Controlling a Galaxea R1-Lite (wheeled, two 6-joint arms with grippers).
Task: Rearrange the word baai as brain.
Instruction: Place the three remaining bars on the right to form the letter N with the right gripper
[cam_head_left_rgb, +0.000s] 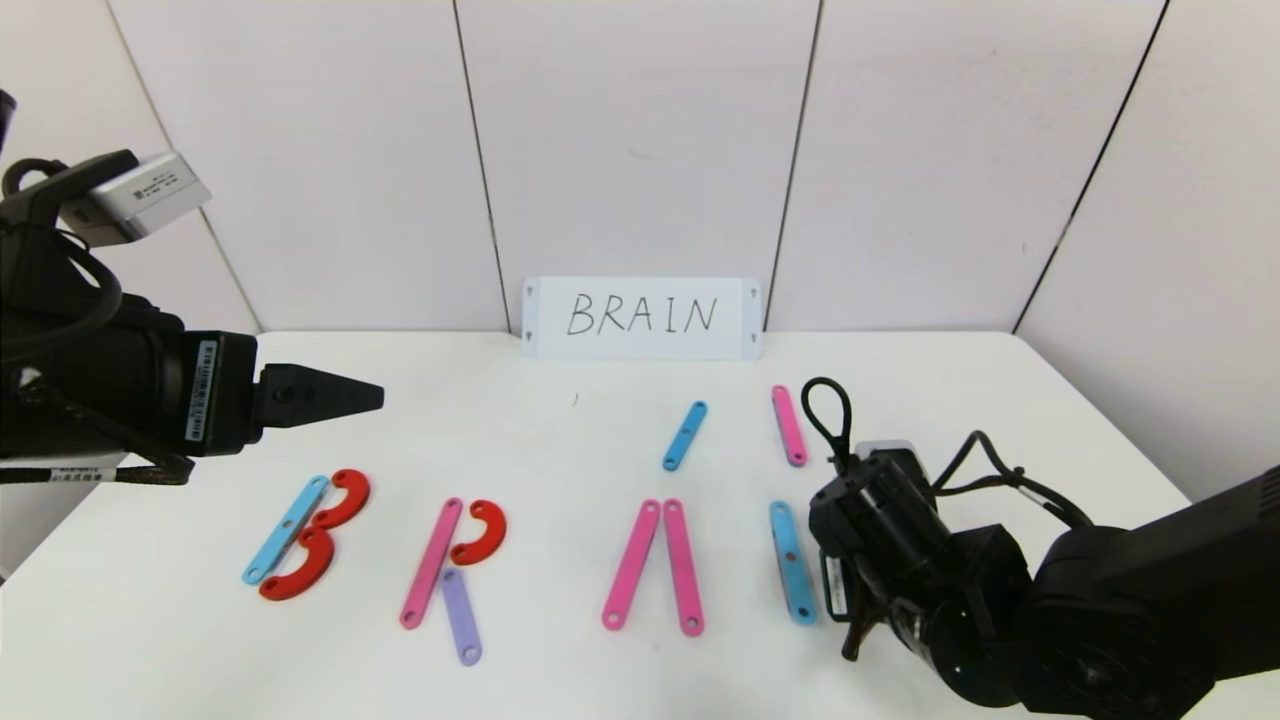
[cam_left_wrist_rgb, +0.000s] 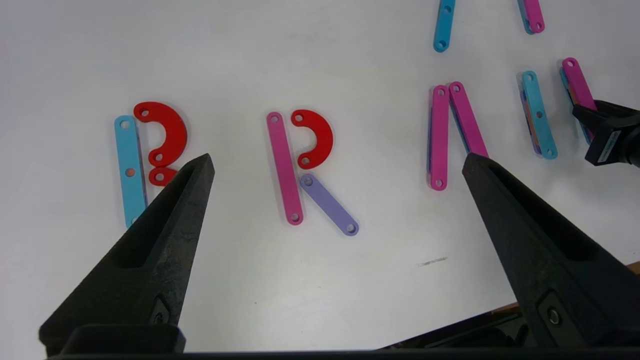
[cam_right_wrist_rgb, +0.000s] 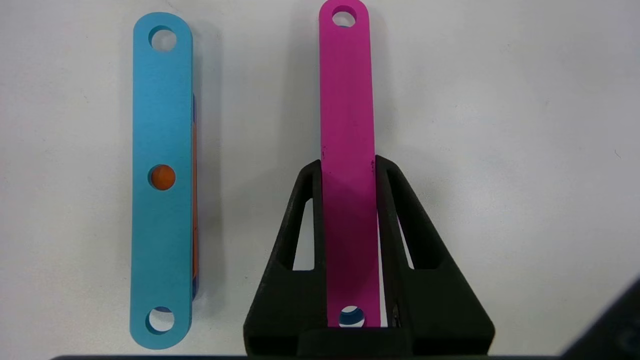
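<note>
The left hand (cam_head_left_rgb: 375, 398) hangs wide open above the table's (cam_head_left_rgb: 560, 440) left side, idle. B (cam_head_left_rgb: 305, 535), R (cam_head_left_rgb: 452, 565), A (cam_head_left_rgb: 655, 565) and the blue I (cam_head_left_rgb: 792, 563) already lie in a row. Just right of the I, the right hand (cam_right_wrist_rgb: 348, 165) is letting go of a pink strip (cam_right_wrist_rgb: 346, 100), apparently placing N's first stroke.

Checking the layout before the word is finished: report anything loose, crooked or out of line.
Two strips lie loose behind the row: a blue strip and a pink strip. The A has no crossbar. The right gripper is letting go of another pink strip beside the blue I.
</note>
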